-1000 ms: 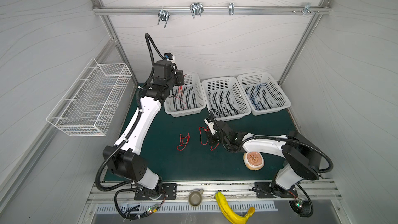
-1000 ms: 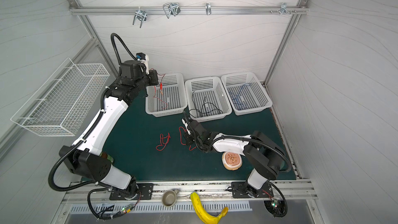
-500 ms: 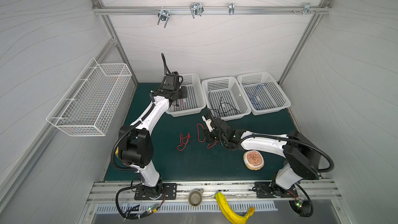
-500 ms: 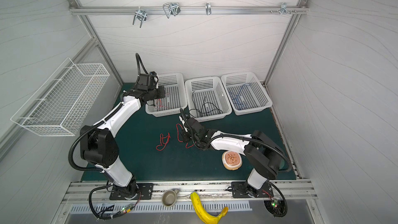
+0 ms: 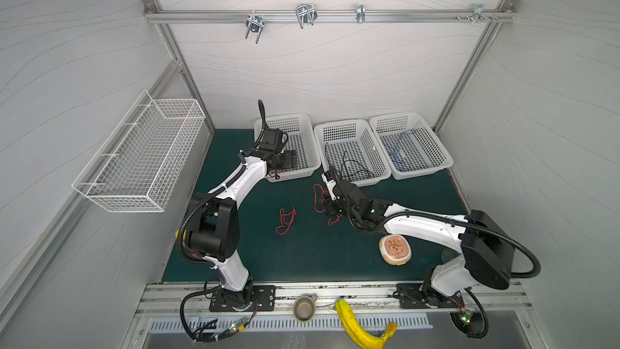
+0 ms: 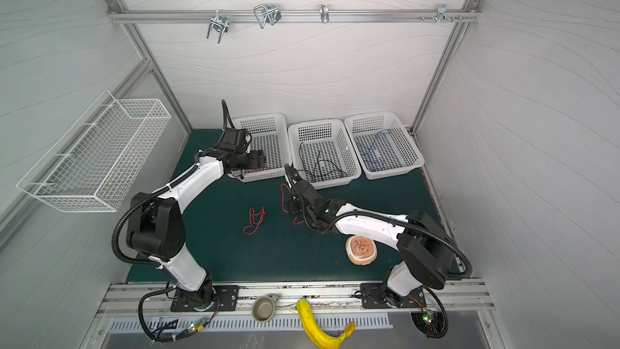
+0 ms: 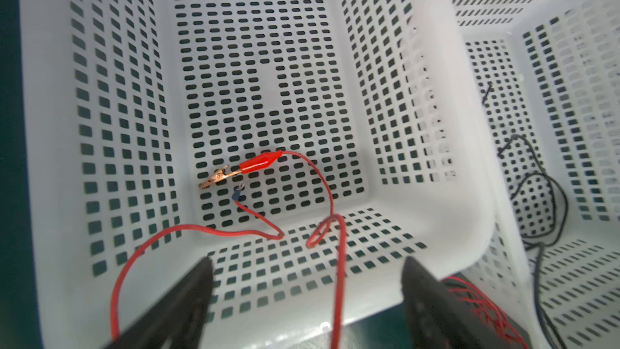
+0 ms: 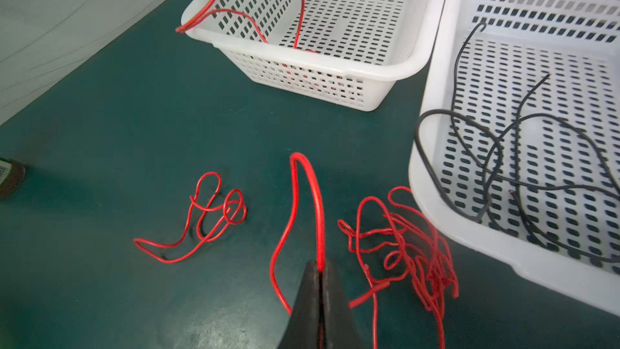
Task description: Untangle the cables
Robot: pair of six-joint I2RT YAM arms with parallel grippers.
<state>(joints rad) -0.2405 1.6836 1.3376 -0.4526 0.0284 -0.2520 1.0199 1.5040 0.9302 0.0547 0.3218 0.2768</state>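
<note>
Currently three white baskets point(image 5: 416, 171); left hand point(image 7: 307, 276) spread wide, right hand point(image 8: 320, 266) pinching one red cable point(image 8: 302, 176).

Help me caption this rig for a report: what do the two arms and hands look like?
The left arm and right arm have white links, bulky black joints and black corrugated hoses alongside. The left hand and right hand have tapered black fingers.

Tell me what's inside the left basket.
A red cable with a clip lies on the floor of the left basket, strands climbing the near wall. The open left gripper hangs over that end, hiding where they lead.
</note>
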